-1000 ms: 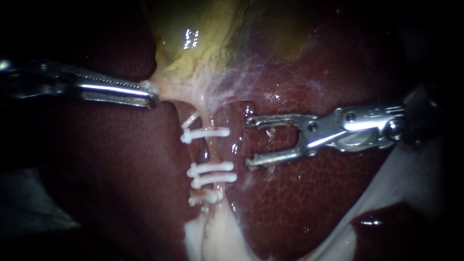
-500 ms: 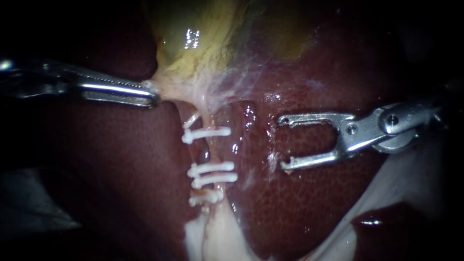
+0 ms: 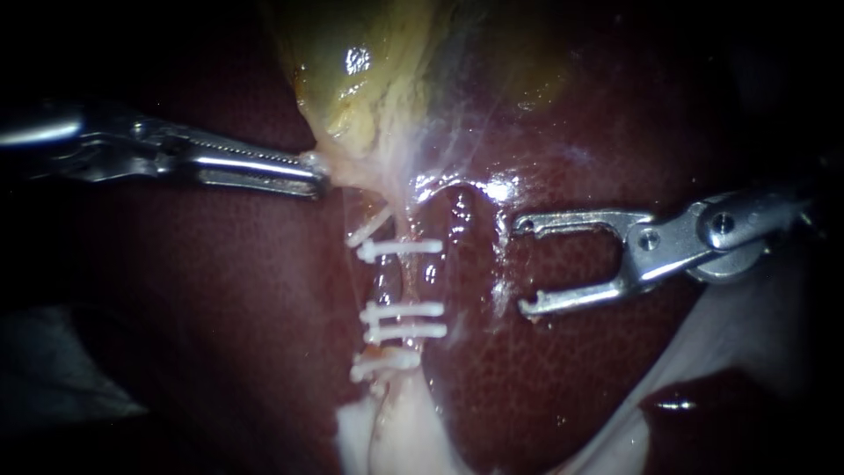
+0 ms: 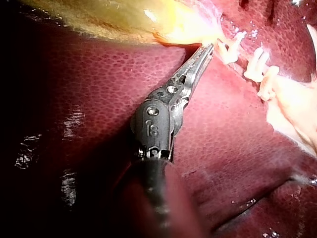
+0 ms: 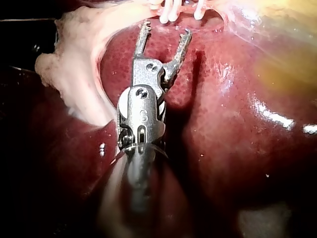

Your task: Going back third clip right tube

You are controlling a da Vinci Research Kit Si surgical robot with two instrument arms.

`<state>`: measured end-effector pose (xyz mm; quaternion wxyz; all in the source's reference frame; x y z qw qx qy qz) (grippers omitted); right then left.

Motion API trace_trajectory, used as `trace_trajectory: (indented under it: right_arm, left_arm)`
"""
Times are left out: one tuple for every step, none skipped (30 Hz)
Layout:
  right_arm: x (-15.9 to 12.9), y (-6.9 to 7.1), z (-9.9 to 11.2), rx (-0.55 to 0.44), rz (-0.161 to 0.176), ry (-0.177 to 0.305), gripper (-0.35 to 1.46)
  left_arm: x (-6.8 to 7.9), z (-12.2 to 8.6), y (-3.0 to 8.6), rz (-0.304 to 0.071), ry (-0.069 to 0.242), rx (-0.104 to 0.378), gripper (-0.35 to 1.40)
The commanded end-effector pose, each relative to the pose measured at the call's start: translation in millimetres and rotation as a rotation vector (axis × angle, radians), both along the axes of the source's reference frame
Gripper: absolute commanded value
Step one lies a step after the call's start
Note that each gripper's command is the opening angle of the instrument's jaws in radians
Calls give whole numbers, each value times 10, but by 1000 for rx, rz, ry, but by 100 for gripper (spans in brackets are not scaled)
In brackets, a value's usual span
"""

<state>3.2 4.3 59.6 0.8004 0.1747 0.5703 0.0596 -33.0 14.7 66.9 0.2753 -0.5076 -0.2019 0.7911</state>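
Note:
Several white clips (image 3: 400, 248) lie across a tube (image 3: 387, 283) below the yellow gallbladder (image 3: 369, 79); two sit close together (image 3: 406, 321), another lower (image 3: 385, 361). My left instrument (image 3: 318, 182) has its jaws shut on the pale tissue at the gallbladder's lower end; the left wrist view shows the same grip (image 4: 209, 48), with clips (image 4: 260, 67) just beyond the jaws. To the right of the clips, my right instrument (image 3: 521, 266) hangs over the liver (image 3: 545, 369), apart from them, its jaws open and empty. In the right wrist view these jaws (image 5: 166, 29) stand short of the clips (image 5: 171, 12).
Dark red liver (image 3: 220, 290) surrounds the tube on both sides. Pale fatty tissue (image 3: 387, 440) runs down from the lowest clip, and a white band (image 3: 730, 334) lies under the right instrument's shaft. Pale tissue (image 5: 74, 74) lies beside the right jaws.
My right instrument drew back to the right, away from the clips, jaws staying open. My left instrument moved right with the gripped tissue, carrying tube and clips slightly right.

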Motion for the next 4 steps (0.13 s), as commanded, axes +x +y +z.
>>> trace_trajectory:
  right_arm:
    - [0,0,0,0,0,0,50]
    - [0,0,-1,0,0,0,50]
    - [0,0,-1,0,0,0,50]
    - [0,0,-1,0,0,0,50]
  left_arm:
    - [0,0,0,1,-1,1,-35]
    - [0,0,0,1,-1,1,-35]
    - [0,0,0,1,-1,1,-35]
    - [0,0,0,1,-1,1,-35]
